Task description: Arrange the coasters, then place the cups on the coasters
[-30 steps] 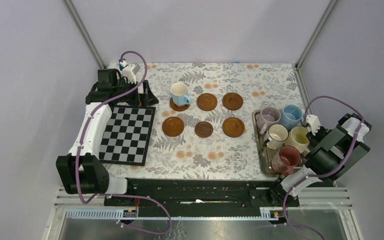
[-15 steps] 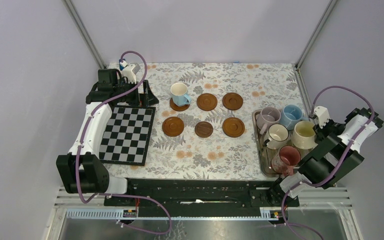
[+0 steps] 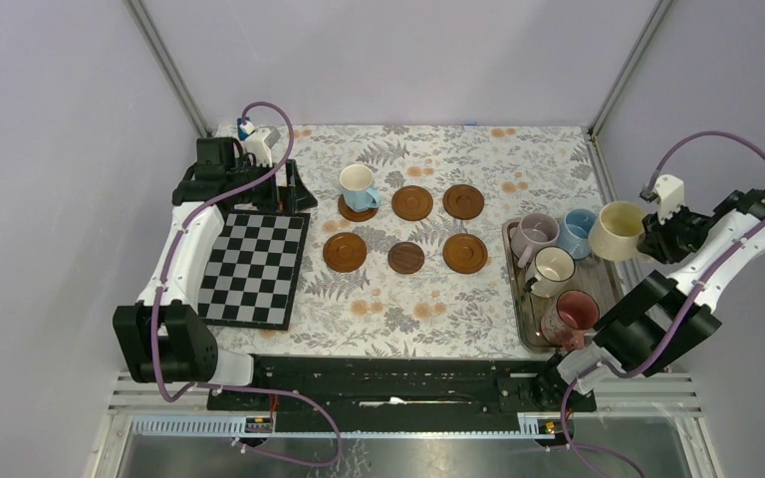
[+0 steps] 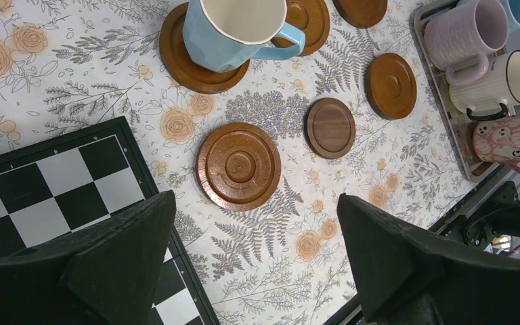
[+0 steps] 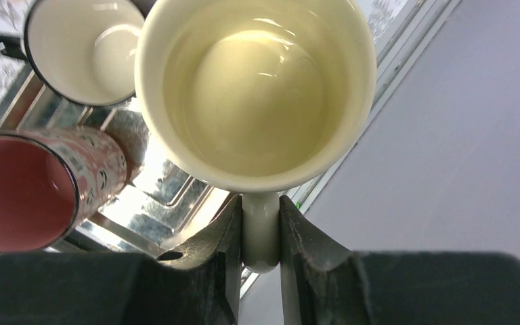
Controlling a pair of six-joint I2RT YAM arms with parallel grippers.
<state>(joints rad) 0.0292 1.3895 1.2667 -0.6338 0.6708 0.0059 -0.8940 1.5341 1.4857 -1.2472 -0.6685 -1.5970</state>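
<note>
Light blue cup [image 3: 357, 186] seated far left; yellow-cream cup [image 3: 617, 230] gripped at the tabletop's [image 3: 428, 319] right edge.
Left pincer [image 4: 256, 203] stands wide and empty beside the chequered board [image 3: 254, 267]. Light blue cup sits upright on the far-left coaster [image 4: 176, 57], handle toward the near right. Right pincer [image 5: 261, 227] clamps the yellow-cream cup's handle above the tray [image 3: 524, 334]; mouth up, handle pointing to the right edge.

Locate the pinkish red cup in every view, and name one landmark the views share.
Top external: pinkish red cup, lower right, at the near end of the tray.
Left wrist: at the right edge, about mid-height.
Right wrist: lower left.
Shared landmark: the dark-rimmed white-cream cup beside it.
</note>
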